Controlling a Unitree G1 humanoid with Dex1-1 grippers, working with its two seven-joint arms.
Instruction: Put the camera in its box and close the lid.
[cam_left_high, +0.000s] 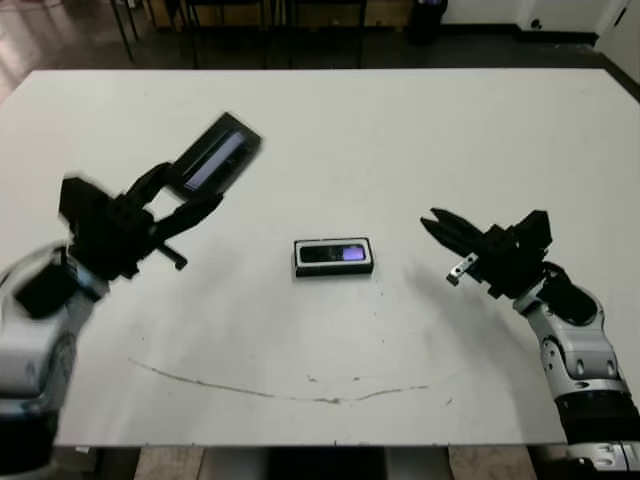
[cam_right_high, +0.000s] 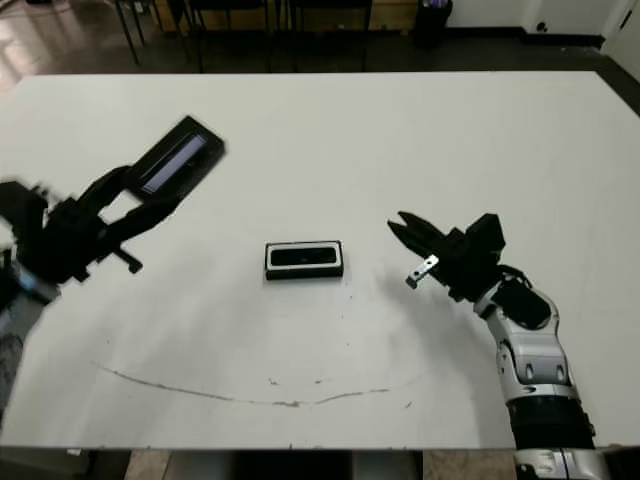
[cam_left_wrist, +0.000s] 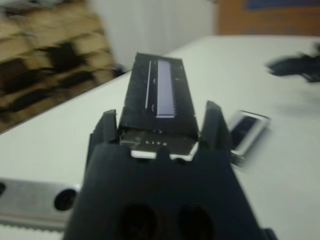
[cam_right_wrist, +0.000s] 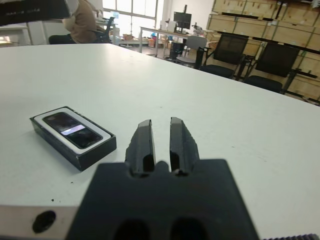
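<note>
Now, by label:

Camera (cam_left_high: 334, 254): lies flat inside the box, glossy face up, a small purplish mark showing toward one end.

Box (cam_left_high: 300, 270): sits near the middle of the white table (cam_left_high: 400, 140), long side running across it; black outer wall, white lining visible as a thin border around the camera; its top is uncovered.

Lid (cam_left_high: 215, 153): off the box, held in the air over the left part of the table, well apart from the box and tilted up, its far end highest.

Left gripper (cam_left_high: 180, 207): fingers clamped on the near end of the lid, one on each long edge, as the left wrist view shows.

Right gripper (cam_right_wrist: 161, 137): low over the table to the right of the box, near it but apart; its two fingers pressed nearly together with only a slit between, holding nothing, tips aimed past the far side of the box.
</note>
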